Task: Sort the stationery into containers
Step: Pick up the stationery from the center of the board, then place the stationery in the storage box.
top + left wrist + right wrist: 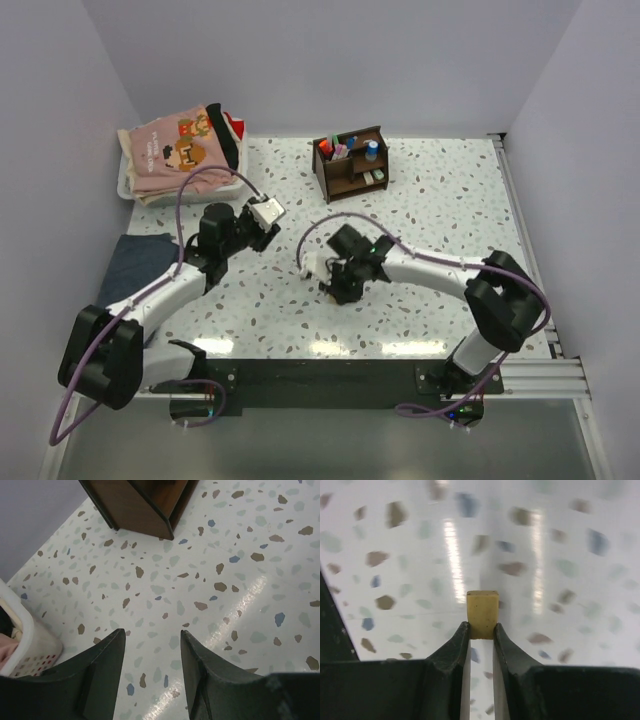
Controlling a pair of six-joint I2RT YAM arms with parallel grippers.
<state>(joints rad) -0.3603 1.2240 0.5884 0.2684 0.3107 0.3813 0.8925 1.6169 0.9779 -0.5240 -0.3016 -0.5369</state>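
Observation:
A dark brown wooden organizer (352,162) stands at the back of the table with several pens and markers upright in its compartments; its corner also shows in the left wrist view (142,502). My right gripper (482,630) is shut on a small beige rectangular eraser-like block (482,612) and holds it over the table; in the top view it is near the middle front (335,285). My left gripper (152,640) is open and empty above bare table, left of centre in the top view (262,225).
A white tray (135,185) of folded clothes sits at the back left, its rim in the left wrist view (25,645). A dark blue cloth (135,265) lies at the left edge. Speckled tabletop (450,210) spreads to the right.

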